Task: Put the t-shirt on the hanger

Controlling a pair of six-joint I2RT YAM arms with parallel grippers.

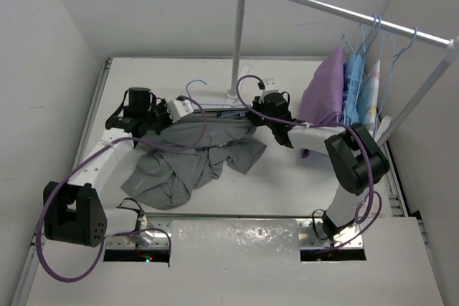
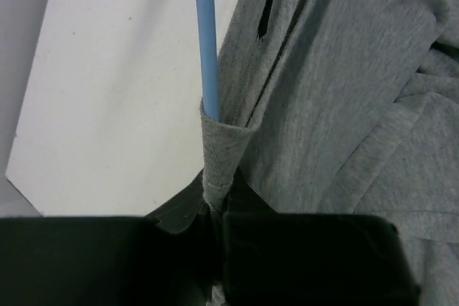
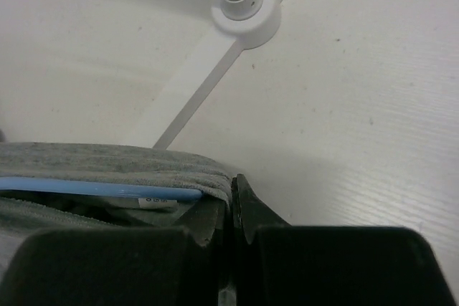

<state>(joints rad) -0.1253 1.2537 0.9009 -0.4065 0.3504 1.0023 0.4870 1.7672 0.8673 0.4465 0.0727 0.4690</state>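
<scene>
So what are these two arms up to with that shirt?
They're putting a grey t-shirt on a blue hanger. The left gripper pinches the shirt where the wire enters it. The right gripper pinches fabric over the wire's other end. Most of the shirt lies crumpled on the table.

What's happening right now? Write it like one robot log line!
left gripper: shut on t-shirt | right gripper: shut on t-shirt | hanger: partly inside t-shirt

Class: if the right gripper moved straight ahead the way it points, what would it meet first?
The right gripper would probably meet the clothes rack's white base bar, near its post socket; depth is unclear.
</scene>
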